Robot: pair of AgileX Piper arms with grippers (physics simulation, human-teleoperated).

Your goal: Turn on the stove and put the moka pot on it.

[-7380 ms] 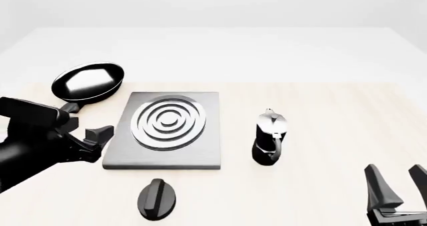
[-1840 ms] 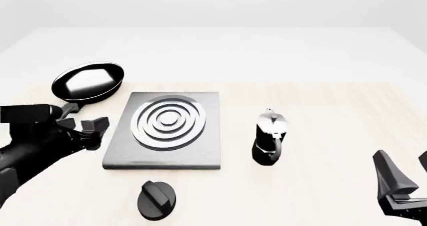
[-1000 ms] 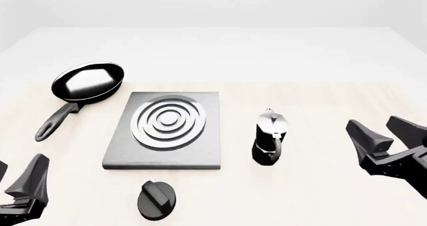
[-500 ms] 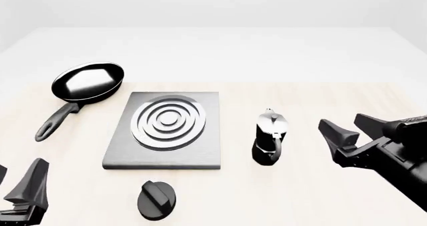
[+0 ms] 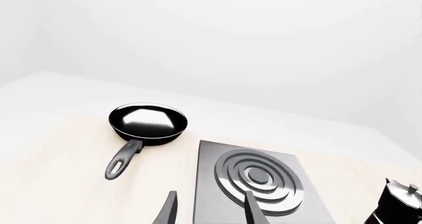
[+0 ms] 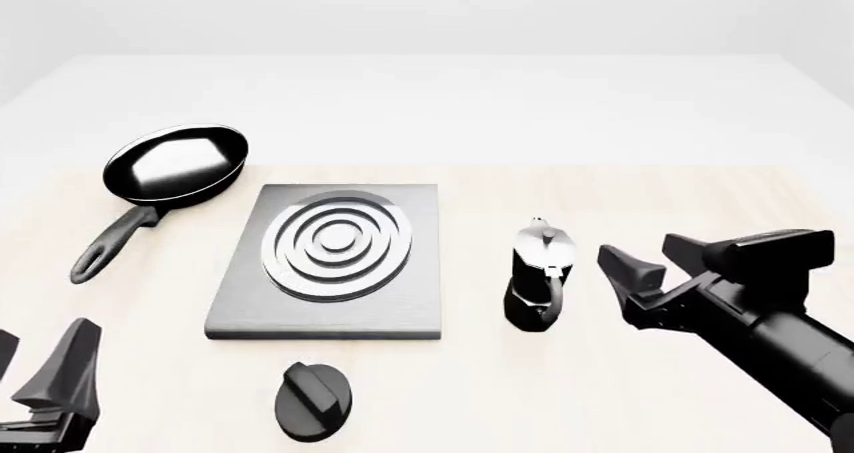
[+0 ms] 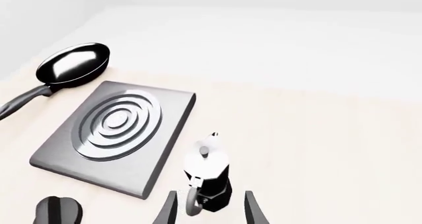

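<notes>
We see the moka pot [image 6: 539,275] standing upright on the pale wooden table [image 6: 641,203], just to the right of the stove [image 6: 327,261] and apart from it, its black handle turned toward the near edge. The stove's ring burner [image 6: 336,244] is bare, and its separate black knob [image 6: 314,399] sits on the table in front of the slab, near its front edge. Off the slab's far left corner lies the black frying pan [image 6: 176,163], handle pointing toward us and to the left.

The right gripper [image 6: 663,270] reaches in from the right with its fingers spread wide, close beside the pot but not touching it — in the right wrist view the pot's handle [image 7: 192,201] shows between the two fingertips [image 7: 169,208]. The left gripper [image 5: 208,209] sits low at the near left corner of the table, well apart from everything; in its wrist view the two fingers stand parted with nothing between them.
</notes>
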